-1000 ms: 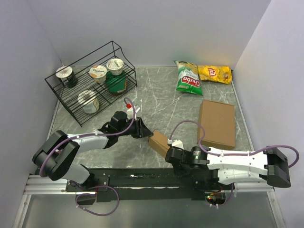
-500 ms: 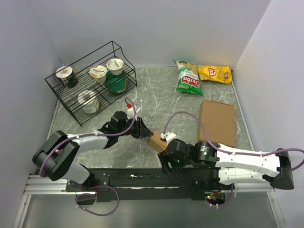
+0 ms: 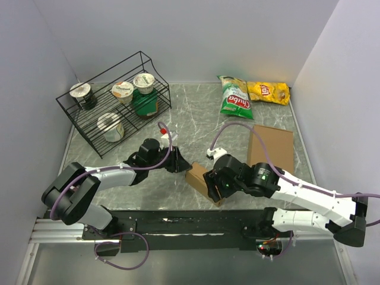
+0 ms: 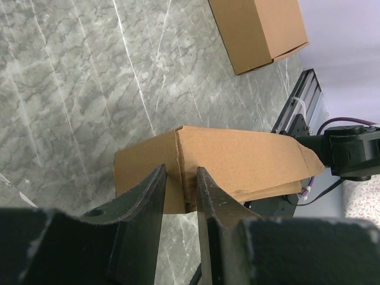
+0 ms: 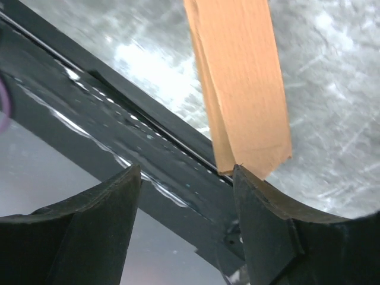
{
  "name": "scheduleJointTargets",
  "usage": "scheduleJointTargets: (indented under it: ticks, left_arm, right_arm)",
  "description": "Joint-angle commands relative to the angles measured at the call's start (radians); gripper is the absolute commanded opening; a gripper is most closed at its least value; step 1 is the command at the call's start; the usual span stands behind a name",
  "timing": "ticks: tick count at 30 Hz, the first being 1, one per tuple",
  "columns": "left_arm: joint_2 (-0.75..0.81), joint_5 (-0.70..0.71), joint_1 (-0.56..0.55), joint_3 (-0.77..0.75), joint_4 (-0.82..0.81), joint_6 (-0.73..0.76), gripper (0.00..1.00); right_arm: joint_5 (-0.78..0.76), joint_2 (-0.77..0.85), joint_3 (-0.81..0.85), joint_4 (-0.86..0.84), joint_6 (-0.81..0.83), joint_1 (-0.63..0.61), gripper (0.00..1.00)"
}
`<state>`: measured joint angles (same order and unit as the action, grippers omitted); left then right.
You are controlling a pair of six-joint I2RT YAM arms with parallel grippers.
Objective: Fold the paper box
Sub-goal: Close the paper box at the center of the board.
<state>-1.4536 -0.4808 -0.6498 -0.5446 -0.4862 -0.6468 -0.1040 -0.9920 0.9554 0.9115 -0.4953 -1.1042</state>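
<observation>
Right end effector (image 5: 185, 178) over the near edge of the desk (image 3: 196, 124), jaws wide apart, gripping nothing. One end of the paper box (image 3: 200, 177) lies just ahead of them. Paper box partly folded, front-middle of desk. Left end effector (image 4: 179, 185) pinched narrow on its upright edge. Farther right, plain cardboard slab (image 3: 271, 154). At back, wire rack (image 3: 95, 127) with cups and two chip bags (image 3: 234, 98).

Soft even light, blurry glare at right wrist
</observation>
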Motion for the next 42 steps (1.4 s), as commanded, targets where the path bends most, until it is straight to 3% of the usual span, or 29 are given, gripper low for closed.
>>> scheduleJointTargets:
  ticks: [1,13,27,42]
  left_arm:
    - [-0.070,0.099,0.003,0.032,0.213,0.085,0.31]
    - [-0.082,0.079,0.003,0.035,0.195,0.073,0.31]
    - [-0.073,0.070,0.003,0.046,0.187,0.062,0.31]
    - [-0.070,0.073,0.003,0.049,0.186,0.059,0.31]
  right_arm:
    - [-0.026,-0.005,-0.030,0.049,0.017,0.007,0.69]
    - [-0.102,-0.002,-0.047,0.081,0.007,0.009,0.65]
    - [-0.145,-0.023,-0.038,0.058,0.031,0.053,0.71]
    - [-0.135,-0.071,-0.058,0.036,0.037,0.058,0.44]
